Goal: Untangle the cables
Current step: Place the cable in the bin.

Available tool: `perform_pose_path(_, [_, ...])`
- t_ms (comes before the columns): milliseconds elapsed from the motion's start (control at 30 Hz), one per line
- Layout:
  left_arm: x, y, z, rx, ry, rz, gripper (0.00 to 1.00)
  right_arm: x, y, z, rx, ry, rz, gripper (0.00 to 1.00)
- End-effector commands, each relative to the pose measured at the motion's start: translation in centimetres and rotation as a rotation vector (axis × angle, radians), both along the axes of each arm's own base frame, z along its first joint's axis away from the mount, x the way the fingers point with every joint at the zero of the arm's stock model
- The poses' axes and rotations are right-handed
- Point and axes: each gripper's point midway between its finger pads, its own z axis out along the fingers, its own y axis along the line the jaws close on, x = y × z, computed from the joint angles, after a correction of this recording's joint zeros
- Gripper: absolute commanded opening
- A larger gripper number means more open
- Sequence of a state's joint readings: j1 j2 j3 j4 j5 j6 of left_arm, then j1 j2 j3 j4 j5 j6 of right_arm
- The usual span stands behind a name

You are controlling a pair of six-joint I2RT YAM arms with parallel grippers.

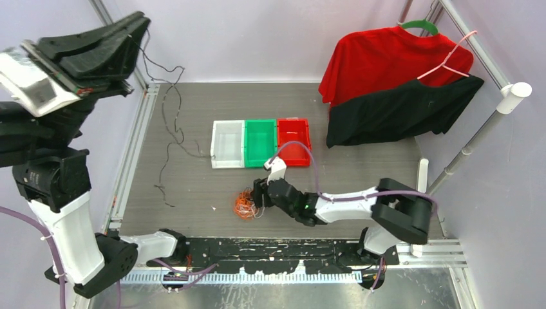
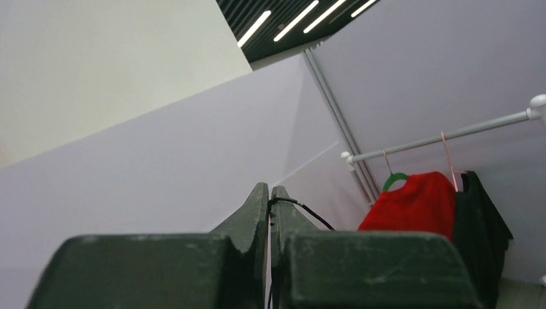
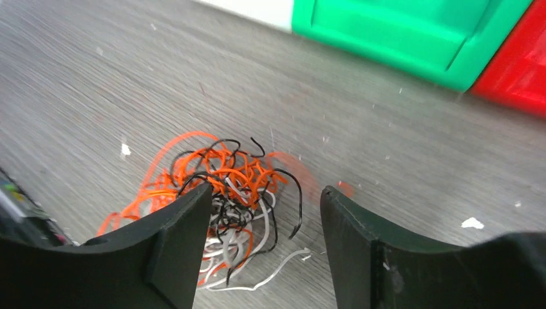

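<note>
A tangle of thin orange, black and white cables (image 1: 244,205) lies on the grey table near the front. My right gripper (image 1: 259,197) hangs just over its right side, open. In the right wrist view the tangle (image 3: 222,168) sits by the left finger (image 3: 174,244), and nothing is held between the fingers of the right gripper (image 3: 265,192). My left gripper (image 1: 138,29) is raised high at the far left, shut on one black cable (image 1: 159,188) that trails down to the table. The left wrist view shows that black cable (image 2: 302,207) pinched at the tips of the left gripper (image 2: 270,191).
White (image 1: 228,143), green (image 1: 260,141) and red (image 1: 293,140) bins stand side by side behind the tangle. At the back right, a red shirt (image 1: 393,61) and a black garment (image 1: 399,112) hang from a white rack (image 1: 483,129).
</note>
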State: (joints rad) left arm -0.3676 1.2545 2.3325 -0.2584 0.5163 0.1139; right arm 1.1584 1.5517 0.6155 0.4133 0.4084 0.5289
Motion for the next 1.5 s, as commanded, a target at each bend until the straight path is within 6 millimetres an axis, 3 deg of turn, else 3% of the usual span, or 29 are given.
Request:
perform_pose_path(0, [2.3,-0.6,-3.0,0.056,0.048,0.040,0.00,1.0,0.0,8.0,0.133,-0.103,-0.047,0.70])
perform_pose_path(167, [4.7,-1.9,-8.6,0.143,0.176,0.026,0.00,0.2,-1.2,14.7,0.177,-0.175,0.003,0.84])
perform_pose_path(367, [5.4,-2.9,-14.4,0.208,0.298,-0.014,0.00,-1.4,-1.4,23.6,0.239,-0.290,0.144,0.97])
perform_pose_path(467, [5.8,-3.2,-16.4,0.222,0.346,-0.030,0.00,-2.9,0.2,26.7,0.267,-0.317,0.275,0.99])
perform_pose_path(567, [5.9,-3.5,-17.7,0.228,0.388,-0.051,0.00,-3.2,1.6,29.3,0.291,-0.367,0.336,1.00])
perform_pose_path(667, [5.8,-3.8,-18.5,0.234,0.417,-0.074,0.00,-1.7,2.8,31.0,0.282,-0.440,0.307,1.00])
perform_pose_path(833, [5.4,-4.1,-19.1,0.245,0.437,-0.101,0.00,2.0,5.1,31.2,0.223,-0.501,0.211,0.98])
perform_pose_path(967, [5.4,-4.0,-19.3,0.250,0.442,-0.095,0.00,1.8,8.5,30.9,0.245,-0.487,0.299,0.94])
perform_pose_path(1100, [4.8,-3.7,-19.4,0.256,0.435,-0.091,0.00,0.9,10.6,29.5,0.287,-0.436,0.374,0.89])
perform_pose_path(1300, [4.8,-3.5,-20.0,0.273,0.421,-0.069,0.00,0.6,11.0,28.2,0.350,-0.346,0.347,0.82])
perform_pose_path(1467, [6.6,-2.2,-20.1,0.250,0.415,0.049,0.00,2.6,8.6,27.5,0.373,-0.323,0.167,0.85])
